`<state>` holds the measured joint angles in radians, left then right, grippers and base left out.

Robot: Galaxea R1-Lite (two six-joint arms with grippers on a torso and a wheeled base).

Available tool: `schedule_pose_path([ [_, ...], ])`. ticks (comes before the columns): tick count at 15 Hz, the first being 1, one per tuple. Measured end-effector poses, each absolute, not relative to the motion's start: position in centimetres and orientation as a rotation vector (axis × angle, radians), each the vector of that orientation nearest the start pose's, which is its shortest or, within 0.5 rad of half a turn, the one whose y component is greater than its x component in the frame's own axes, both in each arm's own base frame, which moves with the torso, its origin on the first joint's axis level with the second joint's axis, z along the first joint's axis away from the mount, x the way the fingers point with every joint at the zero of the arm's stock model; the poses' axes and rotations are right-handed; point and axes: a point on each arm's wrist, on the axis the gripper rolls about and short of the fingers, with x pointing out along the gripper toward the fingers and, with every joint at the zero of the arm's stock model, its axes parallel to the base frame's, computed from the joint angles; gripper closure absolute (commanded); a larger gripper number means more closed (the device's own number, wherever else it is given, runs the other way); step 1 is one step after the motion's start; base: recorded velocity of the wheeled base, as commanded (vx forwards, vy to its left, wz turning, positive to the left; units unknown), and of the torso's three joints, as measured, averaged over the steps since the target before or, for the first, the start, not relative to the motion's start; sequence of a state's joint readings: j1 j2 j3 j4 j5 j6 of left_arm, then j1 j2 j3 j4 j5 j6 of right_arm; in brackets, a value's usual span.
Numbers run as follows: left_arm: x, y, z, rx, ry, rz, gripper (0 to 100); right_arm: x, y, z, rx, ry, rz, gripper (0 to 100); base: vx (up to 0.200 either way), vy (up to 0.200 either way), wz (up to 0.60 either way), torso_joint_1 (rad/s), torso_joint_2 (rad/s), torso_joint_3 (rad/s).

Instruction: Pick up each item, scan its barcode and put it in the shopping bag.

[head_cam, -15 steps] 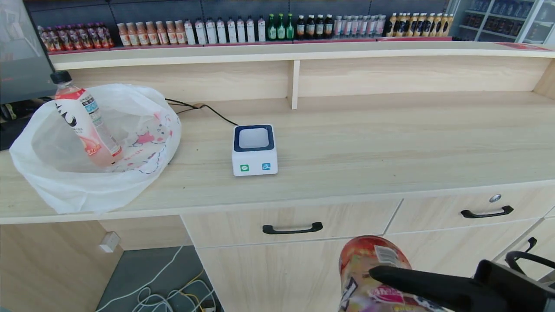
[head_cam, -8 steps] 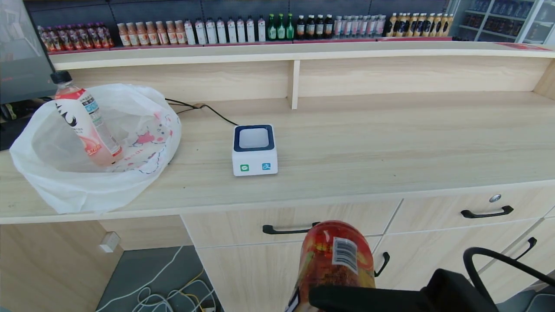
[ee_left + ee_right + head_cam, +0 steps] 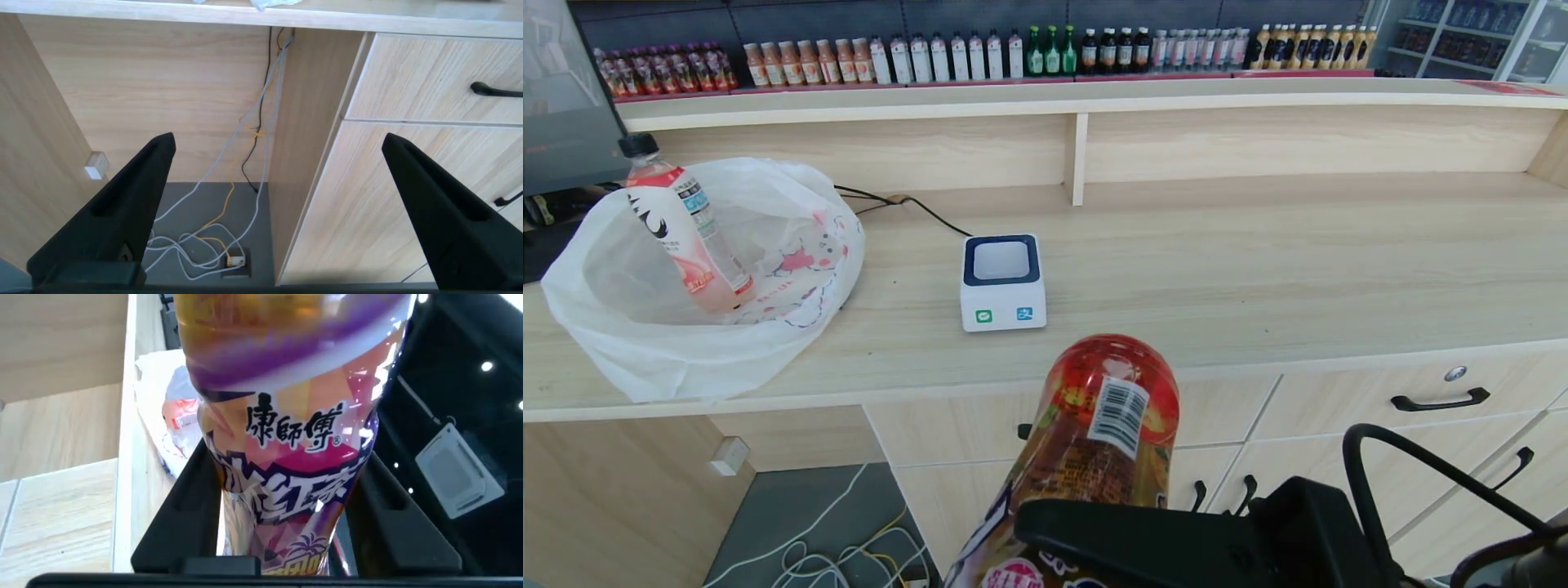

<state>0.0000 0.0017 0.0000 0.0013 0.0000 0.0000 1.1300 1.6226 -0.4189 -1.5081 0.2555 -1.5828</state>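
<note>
Wooden counter (image 3: 1258, 261), drawers (image 3: 1437, 392), stocked shelf (image 3: 1013, 57).

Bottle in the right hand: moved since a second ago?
Yes. The bottle has moved up and left toward the scanner, its end now crossing the counter front edge.

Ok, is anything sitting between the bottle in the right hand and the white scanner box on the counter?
Nothing visible does. The red-labelled plastic drink bottle, held in the right hand, hangs near the front edge of the light wooden counter; only bare countertop lies between it and the white square scanner box.
</note>
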Motion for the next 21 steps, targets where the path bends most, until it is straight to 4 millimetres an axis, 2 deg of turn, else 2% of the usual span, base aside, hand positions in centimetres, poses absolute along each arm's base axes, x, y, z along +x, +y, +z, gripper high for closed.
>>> schedule_pose_path([
  [9,-2.27,0.00,7.53,0.000,0.003,0.000,0,10.08,22.77,20.24,-1.225,-1.368,0.687,100,0.000,0.000,0.00,0.000,0.00,0.000],
  [21,-2.27,0.00,7.53,0.000,0.003,0.000,0,10.20,22.97,20.16,-1.169,-1.341,0.711,100,0.000,0.000,0.00,0.000,0.00,0.000],
])
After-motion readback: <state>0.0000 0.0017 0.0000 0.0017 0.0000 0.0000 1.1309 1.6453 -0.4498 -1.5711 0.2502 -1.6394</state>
